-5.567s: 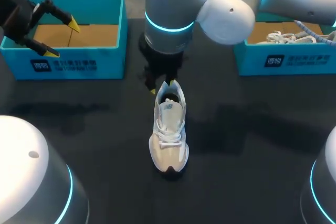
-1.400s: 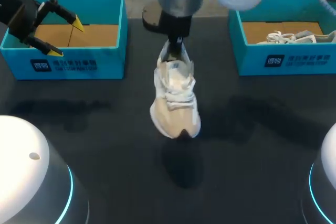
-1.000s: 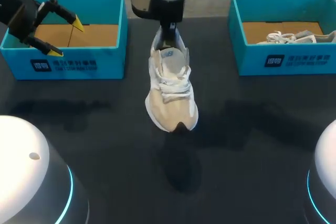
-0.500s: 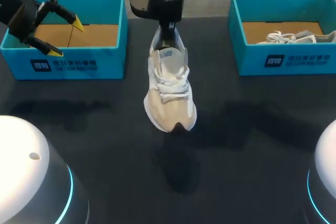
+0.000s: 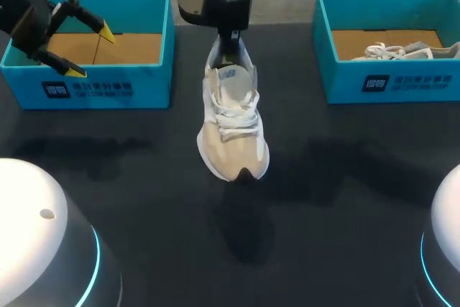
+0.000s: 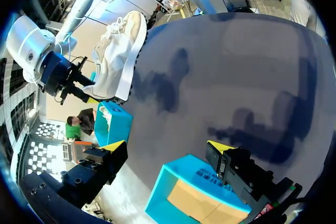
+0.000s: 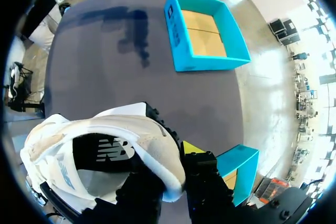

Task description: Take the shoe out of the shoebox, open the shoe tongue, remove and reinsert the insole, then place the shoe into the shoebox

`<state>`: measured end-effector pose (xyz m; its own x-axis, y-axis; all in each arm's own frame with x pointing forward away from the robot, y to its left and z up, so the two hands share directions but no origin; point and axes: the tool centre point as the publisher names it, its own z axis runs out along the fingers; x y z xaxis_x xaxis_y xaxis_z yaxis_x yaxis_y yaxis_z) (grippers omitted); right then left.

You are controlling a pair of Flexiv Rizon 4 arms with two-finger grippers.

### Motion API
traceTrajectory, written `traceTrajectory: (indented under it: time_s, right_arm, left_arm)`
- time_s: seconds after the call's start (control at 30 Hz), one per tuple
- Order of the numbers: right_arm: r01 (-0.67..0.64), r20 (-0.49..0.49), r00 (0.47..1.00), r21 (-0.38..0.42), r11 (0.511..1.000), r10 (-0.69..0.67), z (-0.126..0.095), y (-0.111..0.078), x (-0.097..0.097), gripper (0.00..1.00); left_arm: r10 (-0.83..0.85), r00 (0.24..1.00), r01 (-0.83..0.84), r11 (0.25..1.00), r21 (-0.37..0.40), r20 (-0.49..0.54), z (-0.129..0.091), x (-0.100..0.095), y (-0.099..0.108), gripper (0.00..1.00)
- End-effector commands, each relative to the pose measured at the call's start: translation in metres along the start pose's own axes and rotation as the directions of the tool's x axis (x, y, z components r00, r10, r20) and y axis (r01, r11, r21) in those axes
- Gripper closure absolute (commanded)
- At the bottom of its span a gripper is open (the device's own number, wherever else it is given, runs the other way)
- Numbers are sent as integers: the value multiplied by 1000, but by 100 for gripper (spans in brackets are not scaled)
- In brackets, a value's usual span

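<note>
Since the earlier frames the shoe [image 5: 233, 124] has come up off the desk [image 5: 323, 199]; in the last half second nothing budges.

Head view: right fingers [image 5: 230, 39] hold its heel, and left fingers [image 5: 104, 34] gape open over the empty shoebox [image 5: 108, 90].

Left wrist view adds that the shoe [image 6: 118, 59] hangs well clear of the desk.

The right wrist view shows the grip closest: fingers [image 7: 191, 148] pinch the heel collar, one inside and one outside.

My take: keep that pinch firm, carry it slowly, put the toe in first, and get the left arm off the box.
</note>
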<state>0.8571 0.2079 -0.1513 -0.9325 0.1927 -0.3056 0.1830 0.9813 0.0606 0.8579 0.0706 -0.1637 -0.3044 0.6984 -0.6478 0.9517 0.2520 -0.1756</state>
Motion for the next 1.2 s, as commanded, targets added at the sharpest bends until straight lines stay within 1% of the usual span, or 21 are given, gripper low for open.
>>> traceTrajectory:
  time_s: [0.03,0.07,0.1,0.23,0.37,0.5,0.57,0.67,1.0,1.07,1.2]
  right_arm:
    - [-25,1,1000,14,1000,25,3,-21,-18,100]
    - [-27,7,1000,26,999,27,4,-24,-20,100]
    - [-31,13,999,35,999,31,6,-32,-28,100]
    - [-33,38,999,71,997,30,9,-56,-51,100]
    - [-33,72,997,120,992,24,11,-84,-80,100]
    - [-37,79,997,135,990,27,13,-111,-109,100]
    - [-33,84,996,125,992,23,14,-121,-120,100]
    - [-20,84,996,133,991,9,17,-137,-141,100]
    - [42,86,995,137,990,-54,31,-170,-193,100]
    - [49,89,994,123,991,-60,34,-176,-202,100]
    - [66,89,993,120,991,-77,42,-189,-220,100]
  left_arm:
    - [0,1000,0,1000,0,-3,0,-1,1,0]
    - [0,1000,0,1000,0,-3,0,-1,1,0]
    - [0,1000,0,1000,0,-3,0,-1,1,0]
    - [0,1000,0,1000,0,-3,0,-1,1,0]
    - [0,1000,0,1000,0,-3,0,-1,1,0]
    - [0,1000,0,1000,0,-3,0,-1,1,0]
    - [0,1000,0,1000,0,-3,0,-1,1,0]
    - [0,1000,0,1000,0,-3,0,-1,1,0]
    - [0,1000,0,1000,0,-3,0,-1,1,0]
    - [0,1000,0,1000,0,-3,0,-1,1,0]
    - [0,1000,0,1000,0,-3,0,-1,1,0]
